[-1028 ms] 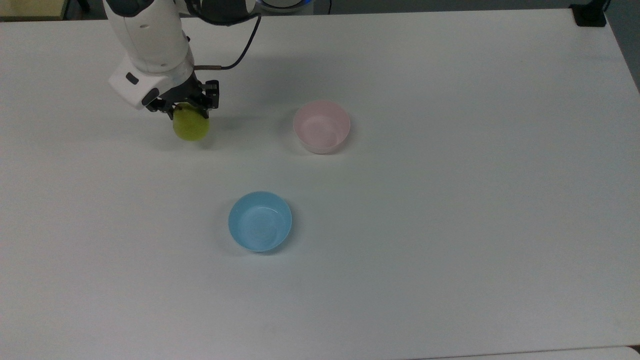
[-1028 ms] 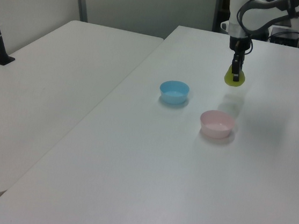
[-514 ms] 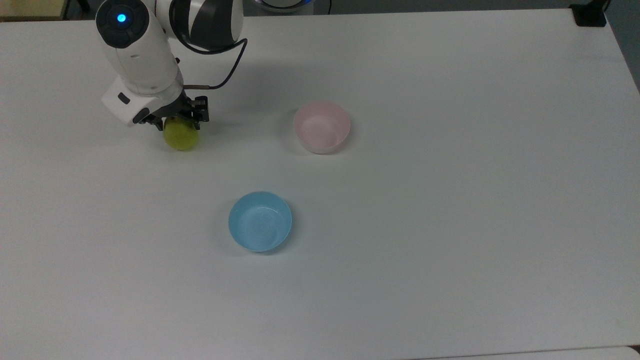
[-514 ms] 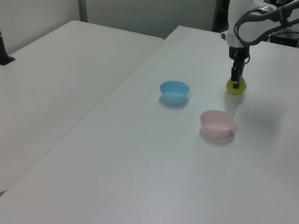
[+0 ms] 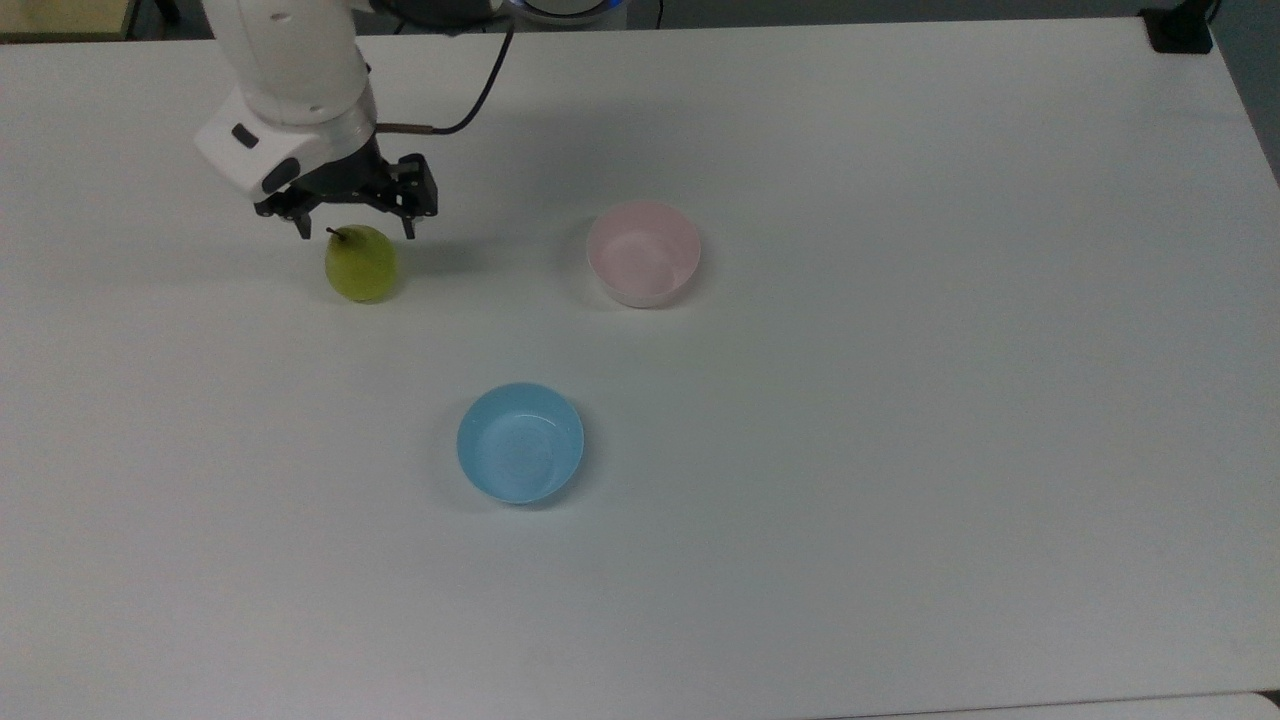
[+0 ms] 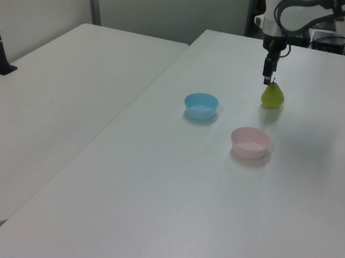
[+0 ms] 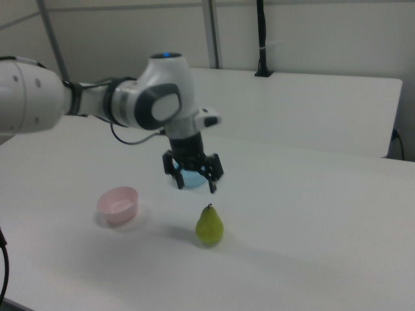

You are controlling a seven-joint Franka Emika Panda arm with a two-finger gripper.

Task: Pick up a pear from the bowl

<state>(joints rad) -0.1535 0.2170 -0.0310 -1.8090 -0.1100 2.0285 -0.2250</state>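
The yellow-green pear (image 5: 361,264) (image 6: 272,95) (image 7: 209,226) stands upright on the white table, stem up, well to the top view's left of the pale pink bowl (image 5: 643,252) (image 6: 249,142) (image 7: 118,205), which holds nothing. My gripper (image 5: 352,230) (image 6: 267,76) (image 7: 193,183) hangs open just above the pear, its black fingers spread wider than the fruit and clear of it. In the right view there is a gap between the fingertips and the pear's stem.
A light blue bowl (image 5: 520,442) (image 6: 201,105) sits on the white table (image 5: 900,420), nearer the top view's bottom; in the right view it is partly behind my gripper. A second table (image 6: 52,90) adjoins at the left view's left.
The pear came down from the air onto the table. My gripper let go of it, opened and rose a little above it.
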